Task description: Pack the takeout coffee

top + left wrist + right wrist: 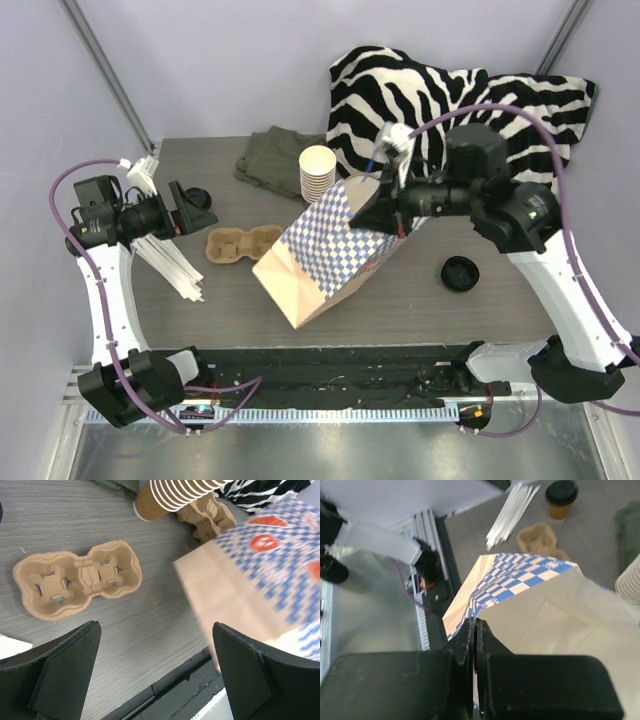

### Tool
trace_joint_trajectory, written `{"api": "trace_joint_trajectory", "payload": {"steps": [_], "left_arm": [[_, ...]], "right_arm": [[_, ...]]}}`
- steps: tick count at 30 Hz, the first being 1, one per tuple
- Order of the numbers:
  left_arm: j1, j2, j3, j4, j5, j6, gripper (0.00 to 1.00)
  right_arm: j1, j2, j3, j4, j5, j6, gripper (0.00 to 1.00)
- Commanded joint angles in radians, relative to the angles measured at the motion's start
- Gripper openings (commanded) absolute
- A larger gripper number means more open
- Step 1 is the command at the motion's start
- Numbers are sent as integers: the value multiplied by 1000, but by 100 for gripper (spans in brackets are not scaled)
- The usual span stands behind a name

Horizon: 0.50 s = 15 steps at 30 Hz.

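Observation:
The takeout coffee (199, 196), a small brown cup with a black lid, stands at the table's left, just beyond my left gripper (188, 215); it also shows in the right wrist view (560, 497). My left gripper (155, 627) is open and empty above the bare table near the front edge. A blue-and-white checkered paper bag (330, 255) hangs tilted above mid-table with its mouth raised. My right gripper (385, 205) is shut on the bag's rim (560, 610), its jaws (475, 622) pinched on the paper edge.
A brown two-cup carrier (240, 243) lies left of the bag. A stack of cream-and-brown cups (318, 172) stands behind it. A loose black lid (461, 272) lies at the right. White straws (165, 260) lie at the left. Green cloth (275, 155) and zebra cloth (450, 100) lie at the back.

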Motion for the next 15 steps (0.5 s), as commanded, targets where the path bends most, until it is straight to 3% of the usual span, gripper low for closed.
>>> {"api": "trace_joint_trajectory", "payload": {"steps": [1, 6, 9, 11, 12, 15], "left_arm": [[-3, -9, 23, -12, -12, 44, 100], [-3, -1, 31, -35, -14, 54, 100], [-1, 2, 23, -48, -17, 83, 100], [-3, 11, 21, -60, -16, 95, 100], [-3, 15, 18, -63, -16, 98, 100], [-3, 29, 9, -66, -16, 106, 100]], "right_arm": [[157, 6, -71, -72, 174, -75, 1], [330, 46, -110, -225, 289, -240, 1], [374, 52, -95, -293, 341, -325, 4], [385, 62, -73, -331, 367, -348, 19], [386, 67, -47, -339, 372, -349, 38], [388, 67, 2, -337, 377, -349, 78]]}}
